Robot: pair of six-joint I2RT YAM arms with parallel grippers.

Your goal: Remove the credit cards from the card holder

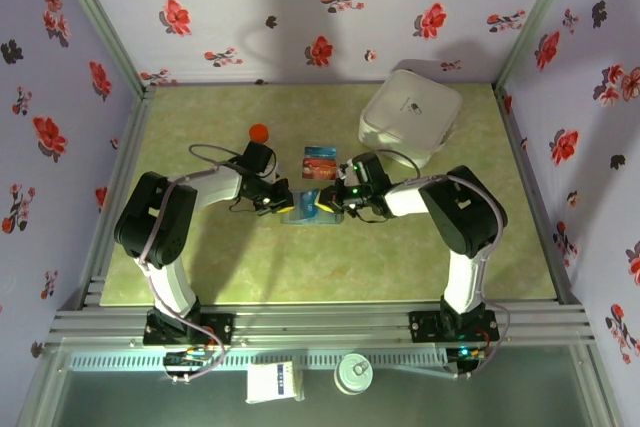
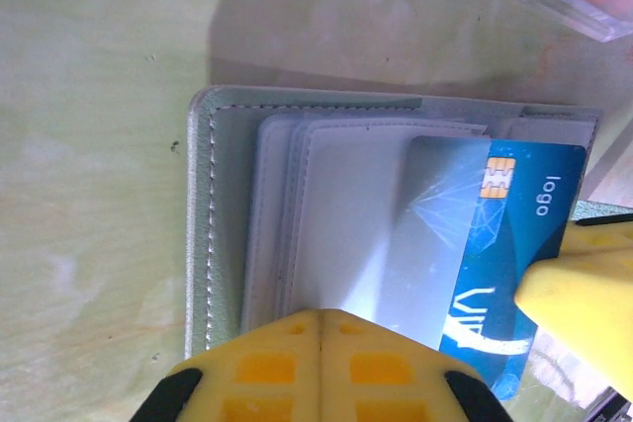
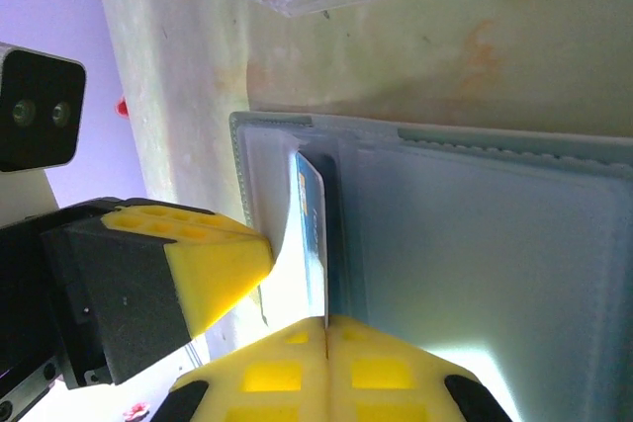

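The grey-blue card holder (image 2: 227, 234) lies open on the green table between my two grippers (image 1: 311, 215). A blue credit card (image 2: 495, 244) sticks partway out of one of its pockets. My left gripper (image 2: 321, 313) is shut, its tips resting on the pale pocket panel with nothing between them. In the right wrist view the same blue card (image 3: 315, 224) stands on edge, and my right gripper (image 3: 326, 321) is shut on its near edge. The left gripper's yellow finger (image 3: 208, 264) sits just beside the card, over the holder's (image 3: 495, 234) left panel.
A clear plastic box (image 1: 320, 162) holding red and blue cards lies just behind the holder. A large white rounded case (image 1: 410, 115) stands at the back right. A small orange-capped object (image 1: 259, 132) is behind the left arm. Floral walls close in three sides.
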